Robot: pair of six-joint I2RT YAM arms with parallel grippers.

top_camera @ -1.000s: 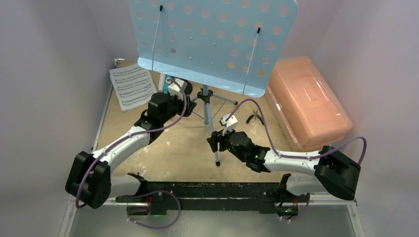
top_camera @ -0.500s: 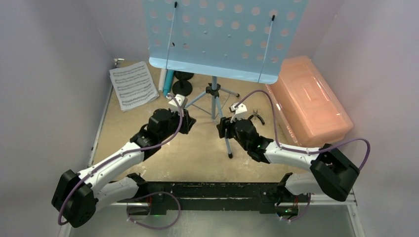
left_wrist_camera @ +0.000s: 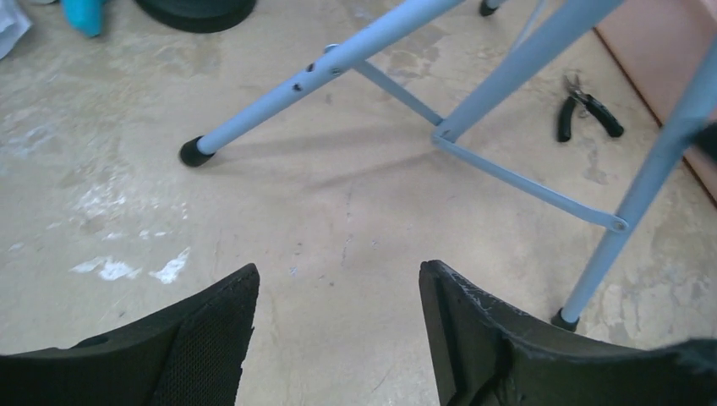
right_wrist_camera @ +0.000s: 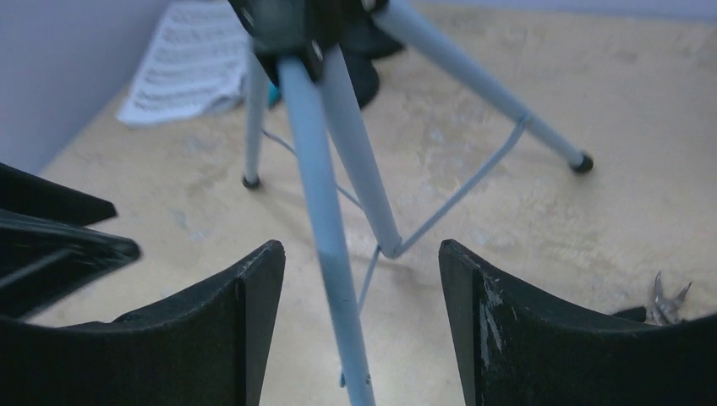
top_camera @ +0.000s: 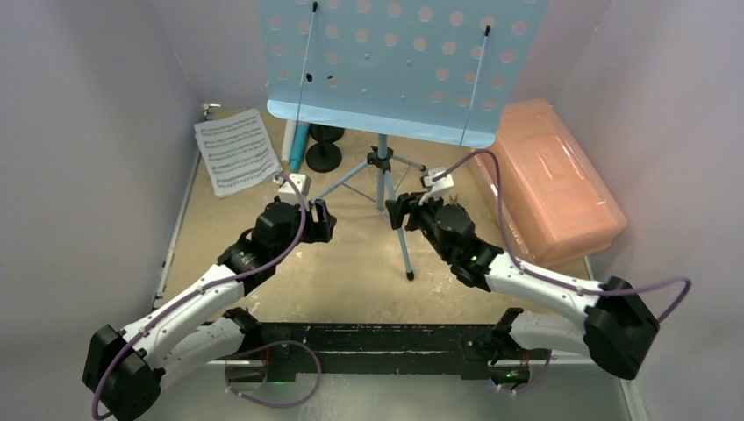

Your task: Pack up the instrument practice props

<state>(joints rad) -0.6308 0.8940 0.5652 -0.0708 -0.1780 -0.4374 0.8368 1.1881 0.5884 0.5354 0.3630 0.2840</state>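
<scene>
The light-blue perforated music rack [top_camera: 399,61] stands upright on its tripod legs [top_camera: 384,189] at mid-table. My right gripper [top_camera: 392,210] is open around the front leg [right_wrist_camera: 334,254], with a gap on both sides of it. My left gripper [top_camera: 326,221] is open over bare table [left_wrist_camera: 338,211], just left of the tripod and apart from its nearest leg [left_wrist_camera: 279,93]. A sheet-music page [top_camera: 235,151] lies at the far left. Beside it lie a white microphone [top_camera: 287,140] and a blue microphone [top_camera: 299,145], next to two black round-based holders [top_camera: 324,158].
A pink translucent box [top_camera: 548,180] lies along the right wall. Small black-handled pliers [left_wrist_camera: 588,114] rest on the table between the tripod and that box. Walls close in on the left, right and back.
The rack has shifted right and stands straighter. My left gripper has pulled back from the tripod hub toward me and opened. My right gripper has moved further up along the front leg.
</scene>
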